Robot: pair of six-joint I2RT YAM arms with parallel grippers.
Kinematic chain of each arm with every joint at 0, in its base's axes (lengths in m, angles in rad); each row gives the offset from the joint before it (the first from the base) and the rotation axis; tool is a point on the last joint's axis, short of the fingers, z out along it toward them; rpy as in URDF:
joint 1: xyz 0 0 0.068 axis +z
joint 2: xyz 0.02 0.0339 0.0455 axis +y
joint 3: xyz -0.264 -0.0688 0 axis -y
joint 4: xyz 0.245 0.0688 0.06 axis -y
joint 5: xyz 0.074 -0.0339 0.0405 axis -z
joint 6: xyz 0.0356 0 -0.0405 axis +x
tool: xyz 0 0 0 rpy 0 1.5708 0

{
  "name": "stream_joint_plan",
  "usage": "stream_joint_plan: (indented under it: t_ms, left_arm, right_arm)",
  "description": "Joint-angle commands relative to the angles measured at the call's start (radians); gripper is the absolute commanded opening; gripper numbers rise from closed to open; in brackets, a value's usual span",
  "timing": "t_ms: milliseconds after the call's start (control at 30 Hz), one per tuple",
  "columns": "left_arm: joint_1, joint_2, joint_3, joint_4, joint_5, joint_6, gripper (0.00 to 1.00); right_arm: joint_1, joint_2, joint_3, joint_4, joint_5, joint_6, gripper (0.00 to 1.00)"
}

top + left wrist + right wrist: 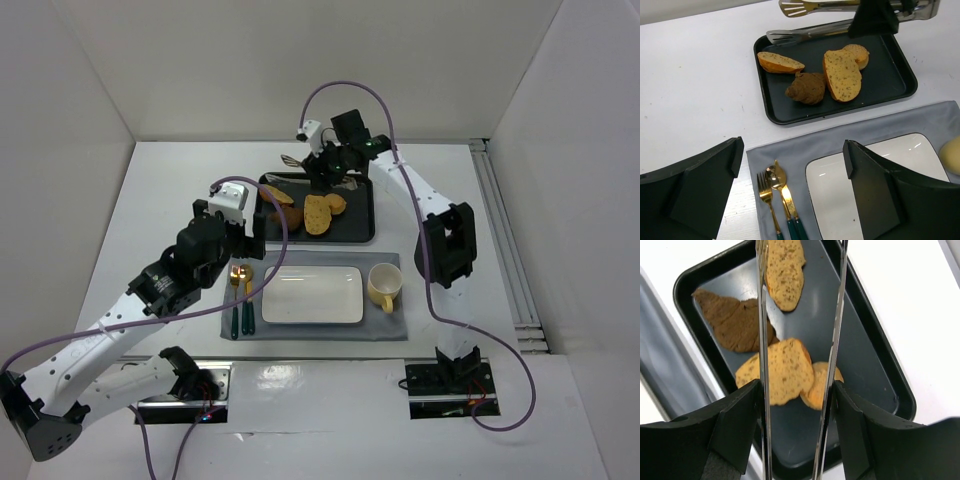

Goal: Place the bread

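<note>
**ENCLOSURE AND WORK SURFACE**

The counter [170,190] is flat and matte white. Three plain white panels enclose it: back wall [300,60], left wall [50,150], right wall [585,150]. A metal rail [505,240] runs along the counter's right edge. Lighting is even and diffuse. The glossy near strip [320,375] shows bright reflections.

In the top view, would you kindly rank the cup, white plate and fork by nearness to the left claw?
1. Fork, left side, just in front of the left claw.
2. White plate, centre.
3. Cup, right side.
</note>
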Motion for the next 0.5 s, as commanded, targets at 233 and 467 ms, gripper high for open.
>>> stream_joint_plan:
  t_ms: [233, 467]
  left_arm:
    - [-0.003, -0.041, -0.012, 0.054, -0.034, -0.008, 1.0]
    - [-0.003, -0.041, -0.012, 0.054, -0.034, -0.008, 1.0]
  right_arm:
    - [0.07, 0.075, 0.082, -0.012, 0.03, -0.009, 0.65]
    - [0.088, 0.095, 0.082, -0.003, 0.041, 0.0, 0.65]
